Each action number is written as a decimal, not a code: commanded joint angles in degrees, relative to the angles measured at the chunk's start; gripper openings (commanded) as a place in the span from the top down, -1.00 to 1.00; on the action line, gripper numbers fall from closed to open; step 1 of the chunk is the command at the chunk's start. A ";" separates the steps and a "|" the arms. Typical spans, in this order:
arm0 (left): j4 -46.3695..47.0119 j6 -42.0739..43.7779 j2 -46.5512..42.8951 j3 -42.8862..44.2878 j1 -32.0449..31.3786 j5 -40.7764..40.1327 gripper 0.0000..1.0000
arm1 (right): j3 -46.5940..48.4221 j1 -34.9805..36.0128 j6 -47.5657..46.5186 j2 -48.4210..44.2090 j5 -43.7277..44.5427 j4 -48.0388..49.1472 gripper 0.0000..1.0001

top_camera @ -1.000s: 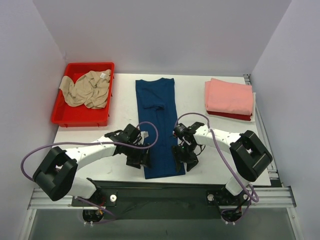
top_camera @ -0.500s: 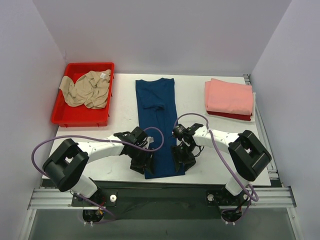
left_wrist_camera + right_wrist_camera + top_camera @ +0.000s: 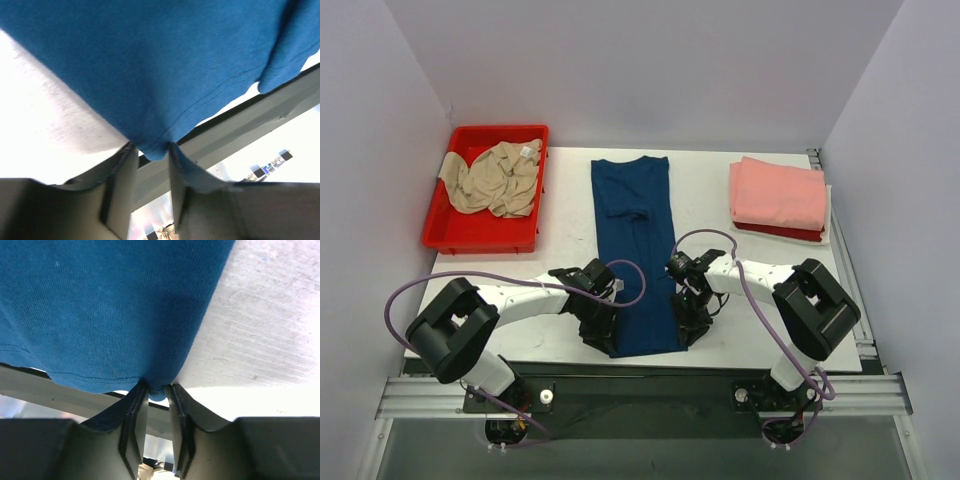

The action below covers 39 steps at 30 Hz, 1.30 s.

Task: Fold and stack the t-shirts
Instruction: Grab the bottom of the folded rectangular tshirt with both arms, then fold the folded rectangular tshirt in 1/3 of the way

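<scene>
The navy blue t-shirt (image 3: 635, 250) lies as a long folded strip down the middle of the white table (image 3: 750, 320). My left gripper (image 3: 603, 340) is closing on its near left hem corner, which shows between the fingers in the left wrist view (image 3: 152, 150). My right gripper (image 3: 688, 332) is closing on the near right hem corner, seen between the fingers in the right wrist view (image 3: 156, 390). A crumpled beige t-shirt (image 3: 495, 178) lies in the red bin (image 3: 480, 235). A folded salmon-pink t-shirt (image 3: 778, 195) sits on a red one (image 3: 785, 232) at the far right.
The red bin stands at the far left of the table. The table's near edge and a dark metal rail (image 3: 640, 385) run just below both grippers. Grey walls close in the left, back and right sides.
The left gripper has moved slightly toward the table's near edge, and both grippers have closed in on the navy shirt's hem corners. The shirt's near end looks slightly shifted.
</scene>
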 commanded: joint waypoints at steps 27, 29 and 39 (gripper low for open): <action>-3.47 -1.79 -3.97 -5.08 -0.38 -4.50 0.90 | -3.18 -1.35 0.70 -3.53 3.83 -6.20 0.94; -3.56 -1.88 -4.14 -5.44 -0.38 -4.41 0.91 | -3.35 -1.35 0.79 -3.62 3.66 -6.29 0.94; -4.00 -3.46 -7.22 -7.81 -0.47 -4.32 0.94 | -4.14 -1.35 0.79 -3.36 3.31 -6.29 0.94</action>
